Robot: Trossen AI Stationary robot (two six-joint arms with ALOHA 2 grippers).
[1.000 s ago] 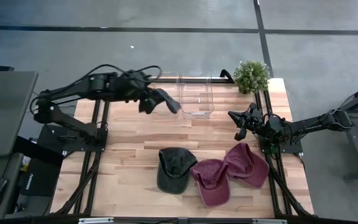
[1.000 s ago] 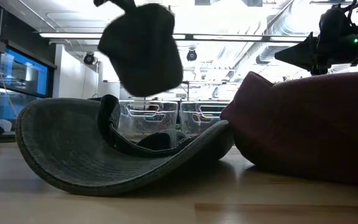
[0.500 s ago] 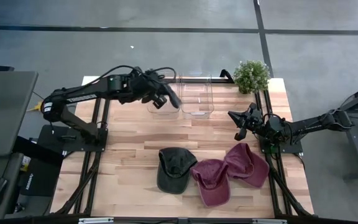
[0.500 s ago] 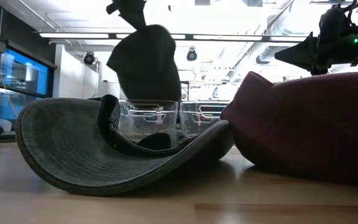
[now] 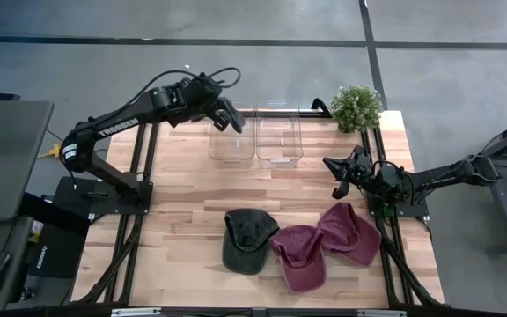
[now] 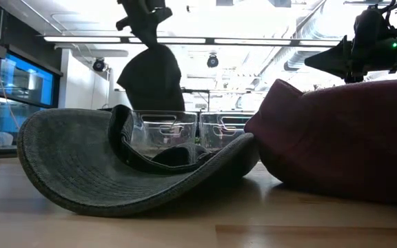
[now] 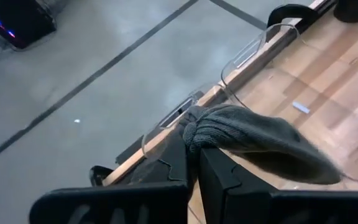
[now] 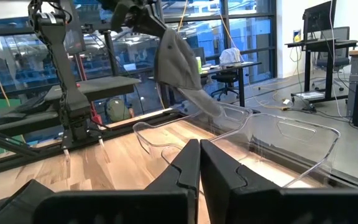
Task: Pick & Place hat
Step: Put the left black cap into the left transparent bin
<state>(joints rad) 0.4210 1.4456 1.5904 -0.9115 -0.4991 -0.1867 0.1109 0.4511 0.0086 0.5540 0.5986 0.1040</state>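
My left gripper [image 5: 225, 113] [image 7: 194, 152] is shut on a dark grey cap and carries it over the far rim of the left clear bin [image 5: 231, 145]. A second clear bin [image 5: 280, 141] stands beside the first. A dark grey cap [image 5: 246, 239] and two maroon caps [image 5: 299, 257] [image 5: 352, 231] lie on the table's near part. My right gripper [image 5: 335, 187] [image 8: 199, 146] is shut and hovers by the table's right side, just beyond the maroon caps, touching nothing. My left gripper pinches a bunched fold of the held cap [image 7: 194, 127] between its two fingers. The hat is lifted clear and hangs slack below and beyond the fingers [image 7: 266, 146], over the left bin's far rim.
A potted plant [image 5: 356, 107] stands at the far right corner, beside the bins. Bare wood lies between the bins and the caps [image 5: 201, 189]. In the low view the grey cap's brim [image 6: 81, 165] and a maroon cap [image 6: 343, 138] fill the foreground.
My left gripper has carried the held cap toward the table's far edge, from over the bin's near-left side to above its far rim, turning as it went. The hat has stayed in the shut fingers and has swung to hang straighter.
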